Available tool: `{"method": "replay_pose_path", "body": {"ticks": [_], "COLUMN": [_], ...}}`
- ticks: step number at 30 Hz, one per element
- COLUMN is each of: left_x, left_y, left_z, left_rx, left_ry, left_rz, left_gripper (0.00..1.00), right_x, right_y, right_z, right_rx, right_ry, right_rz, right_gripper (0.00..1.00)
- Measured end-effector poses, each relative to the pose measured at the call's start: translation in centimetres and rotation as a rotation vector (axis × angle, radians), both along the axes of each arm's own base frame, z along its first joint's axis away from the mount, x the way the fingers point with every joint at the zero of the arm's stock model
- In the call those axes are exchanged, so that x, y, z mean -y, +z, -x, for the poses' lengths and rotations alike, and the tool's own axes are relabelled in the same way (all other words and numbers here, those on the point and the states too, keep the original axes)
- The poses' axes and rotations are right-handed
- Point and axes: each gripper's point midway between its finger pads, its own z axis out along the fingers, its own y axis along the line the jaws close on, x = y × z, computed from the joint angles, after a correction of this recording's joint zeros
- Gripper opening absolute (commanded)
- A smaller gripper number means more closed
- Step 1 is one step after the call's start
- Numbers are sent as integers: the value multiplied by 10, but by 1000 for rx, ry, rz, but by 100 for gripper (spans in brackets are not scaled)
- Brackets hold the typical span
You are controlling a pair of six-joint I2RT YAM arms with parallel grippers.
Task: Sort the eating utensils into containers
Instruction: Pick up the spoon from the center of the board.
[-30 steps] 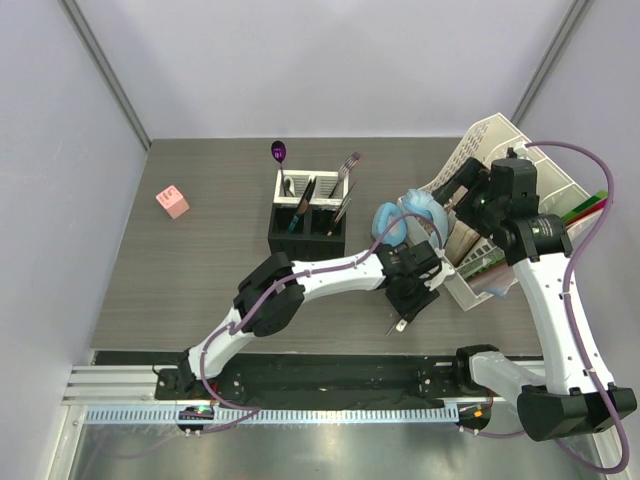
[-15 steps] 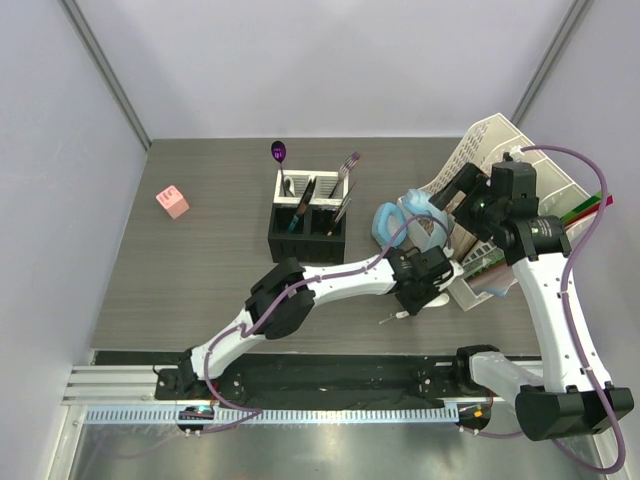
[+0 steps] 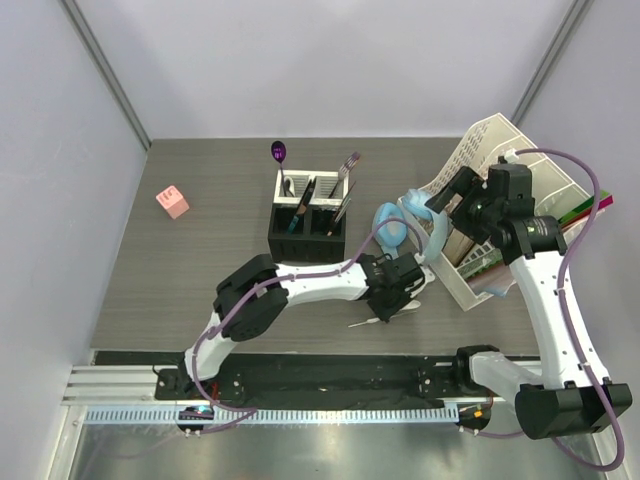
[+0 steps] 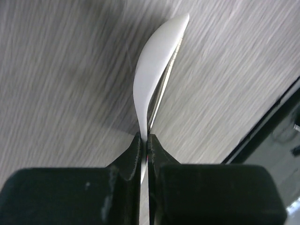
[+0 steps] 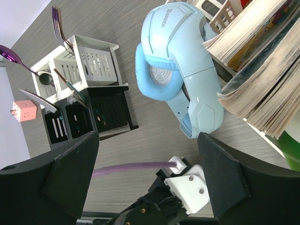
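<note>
**White spoon in grip, left arm: short shift under way**

Change over the last 1 s: the left gripper (image 3: 392,298) has swung left, away from the white rack (image 3: 490,140). It has taken the white spoon (image 4: 154,61) with it. The right arm has shifted only a little.

- Left gripper: jaws closed tight on the spoon's narrow end. The rest of the spoon juts out ahead of the fingers (image 4: 126,159), above the wood-grain surface. I cannot tell whether its tip touches the surface.
- Right gripper (image 5: 147,140): jaws spread wide, holding nothing. It hangs above the light blue headphones (image 5: 178,70), which lie against the rack.
- Container: black caddy (image 3: 305,243), well apart from the held spoon, toward the far side. It already holds a purple spoon (image 3: 279,152), a fork (image 3: 348,163) and other slim pieces.
- Off-task: pink block (image 3: 173,202), far left.

Step in hand, as judged: a short shift of 1 spoon on the surface, with the grasp complete and release not yet done.

Next move, as judged: finish the short shift and release the spoon on the surface.
</note>
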Motion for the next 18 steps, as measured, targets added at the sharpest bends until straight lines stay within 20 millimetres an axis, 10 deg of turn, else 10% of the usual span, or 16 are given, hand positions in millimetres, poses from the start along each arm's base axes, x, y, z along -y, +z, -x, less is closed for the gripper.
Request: {"method": "replay_pose_path", "body": {"ticks": [13,18], "left_x": [-28,-52], "left_y": [7,38], "left_z": [-12,-25], "left_rx": [-67,-55], "left_ry": [56,149], "left_rz": [24,100], "left_gripper": [0,0], "right_x": [-7,-9], "right_y": [-3,-3], "right_z": [-6,-6], "right_rx": [-7,-8], "right_ry": [17,24], "right_rz": [-32,-40], "right_gripper": [91,89]}}
